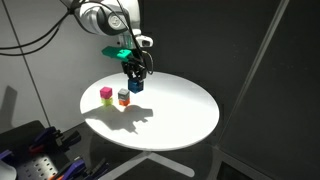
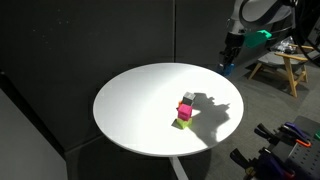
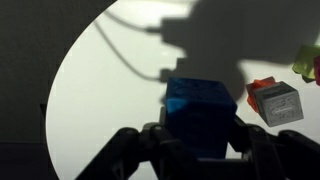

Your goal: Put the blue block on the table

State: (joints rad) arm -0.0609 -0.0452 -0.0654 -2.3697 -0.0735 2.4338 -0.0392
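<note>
Tool (image 1: 134, 80) around small, bright blue block (image 3: 200, 112)

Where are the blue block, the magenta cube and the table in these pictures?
blue block (image 3: 200, 105): wrist view, on its shaded front face.
magenta cube (image 1: 106, 94): in an exterior view, on its visible side face.
table (image 1: 185, 115): in an exterior view, on the bare white top.

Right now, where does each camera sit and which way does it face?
An exterior view: raised off the table, looking down across it; arm at top, gripper clamping the blue block.
An exterior view: raised on a different side, looking down on the table; arm at top right, gripper small near the rim.
Wrist view: looks down past the gripper at the blue block and table.
Shared: all three show the table, blue block and other blocks.
</note>
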